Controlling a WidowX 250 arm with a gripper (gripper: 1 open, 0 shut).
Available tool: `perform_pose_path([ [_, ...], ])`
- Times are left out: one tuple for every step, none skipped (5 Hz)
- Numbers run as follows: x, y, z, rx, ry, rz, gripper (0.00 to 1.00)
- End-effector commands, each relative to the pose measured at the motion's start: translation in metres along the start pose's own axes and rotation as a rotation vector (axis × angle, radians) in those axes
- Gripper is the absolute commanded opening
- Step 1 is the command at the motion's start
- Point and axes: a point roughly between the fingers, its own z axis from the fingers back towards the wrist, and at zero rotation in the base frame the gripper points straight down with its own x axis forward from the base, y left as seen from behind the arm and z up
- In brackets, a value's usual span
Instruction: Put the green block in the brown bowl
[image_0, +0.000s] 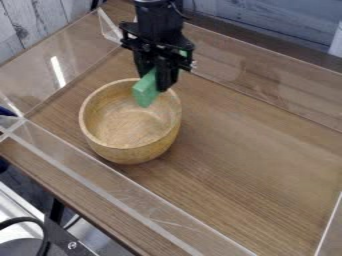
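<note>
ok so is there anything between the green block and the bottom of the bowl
Nothing. In the camera view the gripper holds the block above the bowl, and the bowl's floor beneath it is bare wood.

A brown wood-grain tabletop (254, 170) is enclosed by low clear acrylic walls (80, 165). A whitewashed plank wall (40, 25) is seen at upper left, left of the claw.

Green block (146, 91), tan grained bowl (100, 138)
</note>
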Motion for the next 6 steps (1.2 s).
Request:
perform_pose_path([
  [0.001, 0.018, 0.006, 0.033, -0.036, 0.004, 0.0],
  [-0.005, 0.028, -0.005, 0.05, -0.017, 0.009, 0.0],
  [-0.015, 0.034, -0.017, 0.069, 0.001, 0.001, 0.0],
  [-0.022, 0.037, -0.029, 0.081, 0.016, -0.013, 0.0],
  [-0.026, 0.039, -0.036, 0.088, 0.025, -0.019, 0.0],
  [-0.027, 0.04, -0.039, 0.09, 0.032, -0.018, 0.0],
])
